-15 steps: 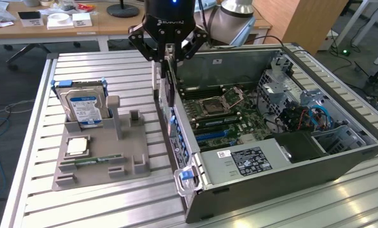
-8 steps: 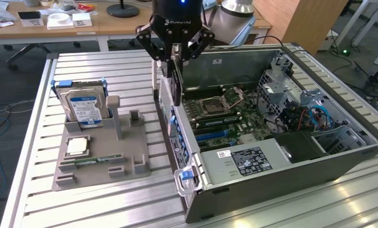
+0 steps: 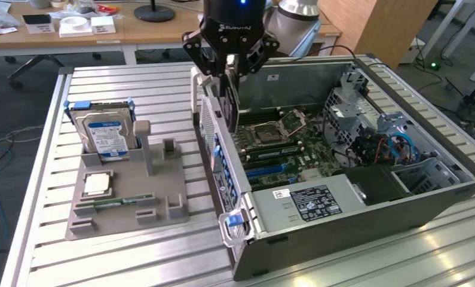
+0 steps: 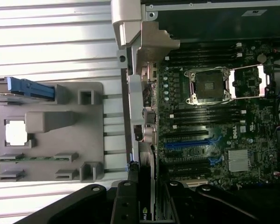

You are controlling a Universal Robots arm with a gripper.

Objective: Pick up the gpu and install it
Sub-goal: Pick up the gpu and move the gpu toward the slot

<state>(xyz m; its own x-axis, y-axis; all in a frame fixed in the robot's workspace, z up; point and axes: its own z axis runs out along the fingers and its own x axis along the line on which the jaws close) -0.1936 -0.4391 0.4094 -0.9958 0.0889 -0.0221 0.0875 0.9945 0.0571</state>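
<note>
Gripper clenched on the gpu: install step in hand.
I am holding the card upright, right of the grey tray, above the open case; I judge that seating is demanding alignment with the blue slot.

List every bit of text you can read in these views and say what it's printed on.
"ROBOTIQ": on the black body of the gripper, exterior view.
"DELL": on the motherboard, wrist view, printed sideways.
Too small or blurred to read: the power supply label, the white sticker beside it, and the blue-white hard drive label.
</note>
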